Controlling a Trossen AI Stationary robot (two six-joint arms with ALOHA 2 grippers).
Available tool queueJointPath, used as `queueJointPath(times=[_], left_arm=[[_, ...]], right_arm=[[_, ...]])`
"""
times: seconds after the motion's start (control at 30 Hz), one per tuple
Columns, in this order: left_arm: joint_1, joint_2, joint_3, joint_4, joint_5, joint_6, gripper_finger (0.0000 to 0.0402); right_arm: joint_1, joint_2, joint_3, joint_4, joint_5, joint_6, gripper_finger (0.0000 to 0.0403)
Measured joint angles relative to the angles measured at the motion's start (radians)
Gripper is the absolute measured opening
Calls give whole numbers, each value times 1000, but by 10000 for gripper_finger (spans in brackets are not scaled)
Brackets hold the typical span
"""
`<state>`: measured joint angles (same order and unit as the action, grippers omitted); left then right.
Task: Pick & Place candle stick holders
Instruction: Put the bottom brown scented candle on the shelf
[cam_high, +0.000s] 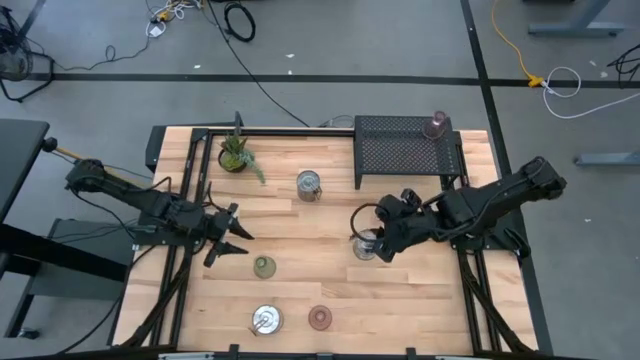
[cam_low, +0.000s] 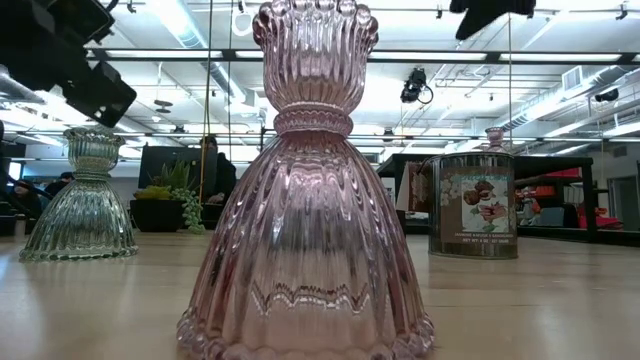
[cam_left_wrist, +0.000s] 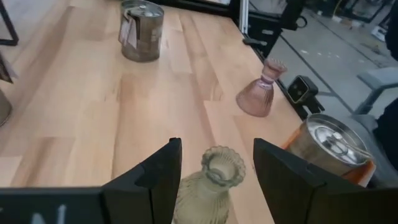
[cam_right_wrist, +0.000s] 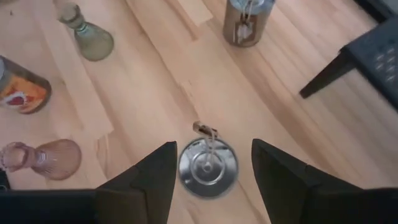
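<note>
Wooden table (cam_high: 300, 270); green holder (cam_left_wrist: 208, 186) beyond left tool's (cam_left_wrist: 214, 180) fingers.

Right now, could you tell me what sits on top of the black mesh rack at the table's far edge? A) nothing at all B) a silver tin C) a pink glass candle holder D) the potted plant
C: the high view shows a pink glass candle holder standing on the black mesh rack near its right end.

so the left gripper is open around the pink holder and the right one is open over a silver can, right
Not quite: the left gripper is open short of the olive green holder, as the left wrist view shows; the pink holder stands apart. The right gripper is indeed open over a silver can.
</note>
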<state>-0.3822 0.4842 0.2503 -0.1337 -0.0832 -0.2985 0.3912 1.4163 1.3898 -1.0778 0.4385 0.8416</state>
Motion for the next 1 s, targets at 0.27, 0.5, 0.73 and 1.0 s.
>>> queueJointPath(times=[0.27,0.5,0.73,1.0], left_arm=[[-27,79,78,5,-110,23,202],[-27,85,98,9,-219,49,202],[-26,85,98,8,-264,49,202],[-26,85,98,9,-264,50,202]], right_arm=[[0,1,-204,50,-30,133,206],[-17,1,-375,120,-39,251,206],[-66,1,-471,268,-98,266,206],[-120,1,-473,300,-135,224,206]])
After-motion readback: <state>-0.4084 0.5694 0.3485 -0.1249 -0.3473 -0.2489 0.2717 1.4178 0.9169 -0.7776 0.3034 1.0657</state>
